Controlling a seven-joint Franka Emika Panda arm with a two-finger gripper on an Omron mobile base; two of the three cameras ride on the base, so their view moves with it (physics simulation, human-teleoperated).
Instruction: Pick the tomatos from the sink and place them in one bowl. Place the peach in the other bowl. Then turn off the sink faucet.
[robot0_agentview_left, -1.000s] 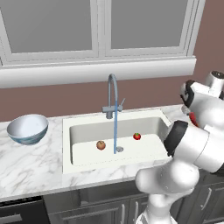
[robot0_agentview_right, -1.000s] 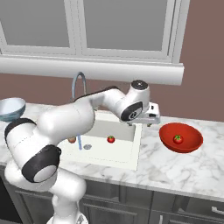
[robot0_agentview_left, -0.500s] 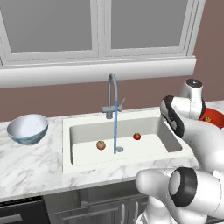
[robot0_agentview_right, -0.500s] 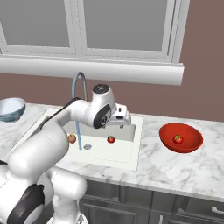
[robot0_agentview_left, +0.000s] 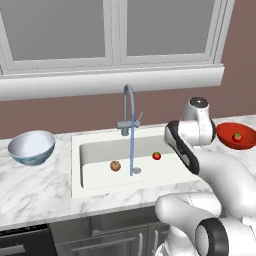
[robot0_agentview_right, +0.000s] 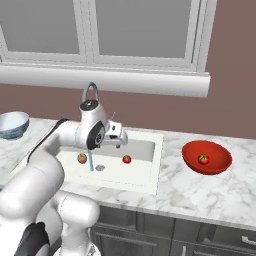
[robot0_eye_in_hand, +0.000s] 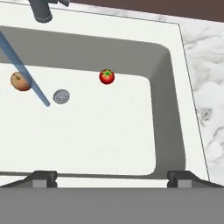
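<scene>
My gripper (robot0_eye_in_hand: 112, 177) hangs open and empty above the right half of the sink (robot0_eye_in_hand: 168, 113). In the basin lies one tomato (robot0_eye_in_hand: 106, 76) (robot0_agentview_left: 156, 156) (robot0_agentview_right: 127, 159), ahead of the fingertips and right of the drain (robot0_eye_in_hand: 61, 96). The peach (robot0_eye_in_hand: 20, 82) (robot0_agentview_left: 115, 165) (robot0_agentview_right: 82, 158) rests left of the drain. Water runs from the grey faucet (robot0_agentview_left: 129, 112) (robot0_agentview_right: 91, 95) in a thin stream (robot0_eye_in_hand: 26, 65). A second tomato (robot0_agentview_right: 203, 159) (robot0_agentview_left: 237, 136) sits in the red bowl (robot0_agentview_right: 216, 165) (robot0_agentview_left: 226, 136) on the right counter. The white and pale blue bowl (robot0_agentview_left: 31, 146) (robot0_agentview_right: 12, 124) stands on the left counter.
White marble counter (robot0_agentview_left: 35, 190) surrounds the sink (robot0_agentview_left: 76, 165). A window sill (robot0_agentview_left: 110, 82) runs along the wall behind the faucet. My own arm (robot0_agentview_left: 200, 150) crosses the right end of the basin in the left base view.
The arm has swung left, from beside the red bowl to over the sink. The gripper has stayed open and the fruit has not moved.
</scene>
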